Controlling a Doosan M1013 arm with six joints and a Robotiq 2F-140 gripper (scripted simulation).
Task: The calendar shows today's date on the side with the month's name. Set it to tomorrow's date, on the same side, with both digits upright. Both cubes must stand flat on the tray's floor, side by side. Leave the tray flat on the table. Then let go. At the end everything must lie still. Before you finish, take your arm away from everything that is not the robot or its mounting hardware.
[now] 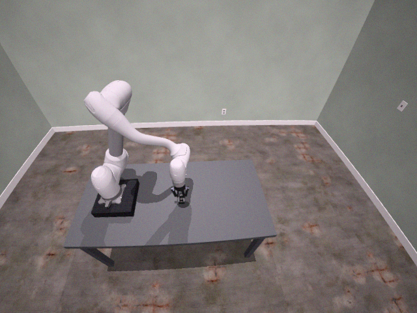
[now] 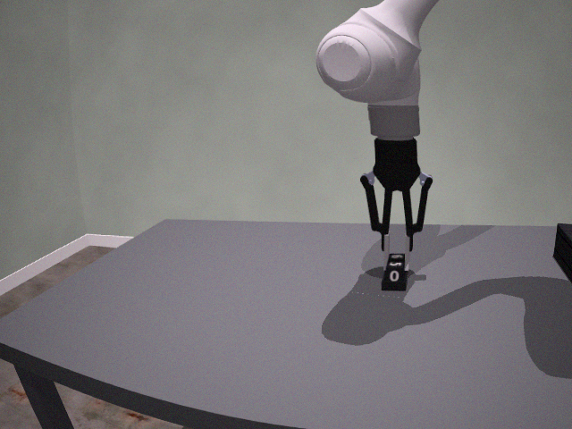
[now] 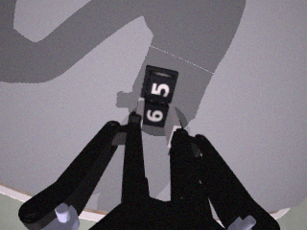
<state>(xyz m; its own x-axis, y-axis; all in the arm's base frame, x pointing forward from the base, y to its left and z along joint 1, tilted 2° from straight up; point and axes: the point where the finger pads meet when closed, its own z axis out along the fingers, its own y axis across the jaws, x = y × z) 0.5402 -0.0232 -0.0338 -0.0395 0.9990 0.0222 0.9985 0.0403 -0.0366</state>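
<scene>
From here, the tool [image 1: 182, 201] [image 2: 397, 265] [image 3: 153, 109] straddles the 6-topped cube [image 2: 396, 256] [image 3: 154, 115]; I can't tell whether it's gripping. The 5-topped cube [image 2: 393, 277] [image 3: 159, 88] sits just beside that cube, well inside the desk's [image 1: 229, 202] [image 2: 207, 299] [image 3: 269, 120] edges.

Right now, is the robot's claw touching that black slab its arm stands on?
Apart. The top view shows bare grey tabletop between the gripper and the black slab.

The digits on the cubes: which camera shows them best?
The wrist view, looking down on the cubes' tops: 5 and 6 read clearly. The exterior view adds a front 0 but foreshortens the tops. In the top view, no digit is legible.
</scene>
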